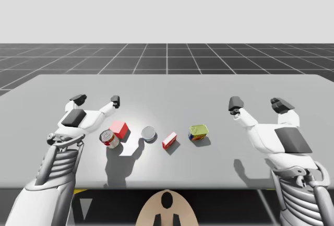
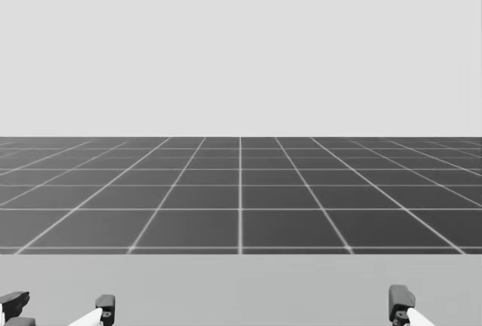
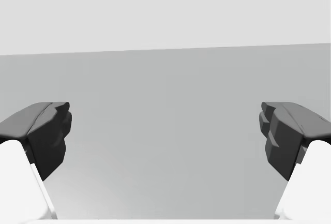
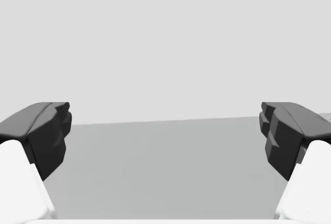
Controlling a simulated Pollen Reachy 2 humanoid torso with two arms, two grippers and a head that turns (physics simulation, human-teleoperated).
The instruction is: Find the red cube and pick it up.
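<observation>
The red cube (image 1: pixel 119 129) rests on the grey table (image 1: pixel 172 93), left of centre in the high view. My left gripper (image 1: pixel 97 100) hovers open just behind it and slightly to its left, nothing between its fingers. In the left wrist view, the left gripper (image 3: pixel 165 136) frames only bare tabletop. Far to the right, my right gripper (image 1: pixel 258 104) is open above the table. The right gripper (image 4: pixel 165 136) looks out over the table's far edge in its own wrist view. The head view catches the left gripper (image 2: pixel 60 303) and one right fingertip (image 2: pixel 401 300) at its lower edge.
A red and white can (image 1: pixel 108 138) lies touching the cube's front left. To the right, in a row, stand a grey can (image 1: pixel 148 133), a small red and white box (image 1: pixel 169 140) and a yellow-green tin (image 1: pixel 198 132). Bare table lies behind the row.
</observation>
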